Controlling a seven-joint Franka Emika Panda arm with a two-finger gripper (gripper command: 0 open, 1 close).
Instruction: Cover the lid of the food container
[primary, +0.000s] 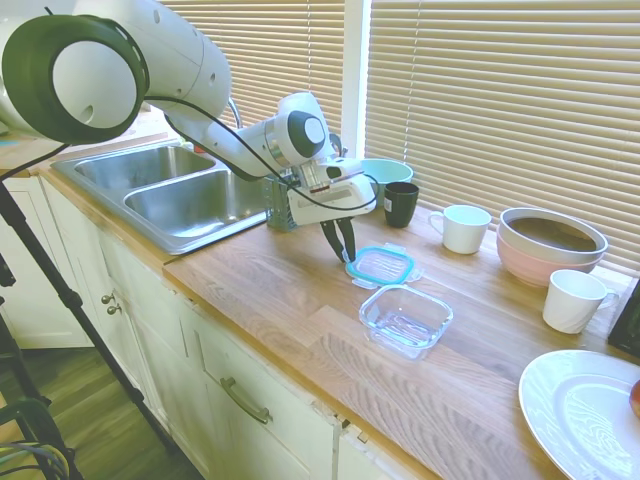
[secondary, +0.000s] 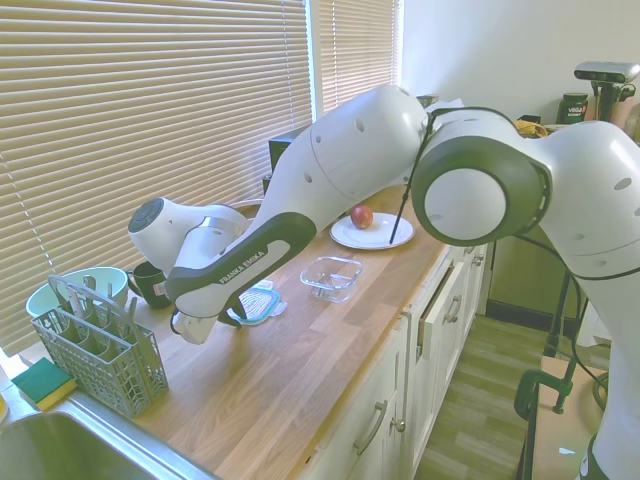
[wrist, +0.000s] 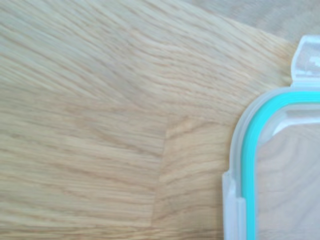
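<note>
Gripper (primary: 341, 252) fingers dark, nearly closed, tips at lid's left edge, grasp unclear. Lid (primary: 381, 265): flat clear plastic, teal rim, lying on wood-grain countertop (primary: 280, 290). Glass food container (primary: 406, 320) rounded-square, uncovered, just nearer.

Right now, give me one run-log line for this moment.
gripper: at lid's edge, grasp unclear | lid: flat on counter | food container: uncovered, beside lid | step: pick lid

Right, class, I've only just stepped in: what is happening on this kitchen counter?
A white robot arm has its gripper down at the edge of the teal-rimmed lid, which lies flat on the wooden counter. The glass food container sits open beside the lid, uncovered. Whether the fingers have closed on the lid cannot be told.
</note>
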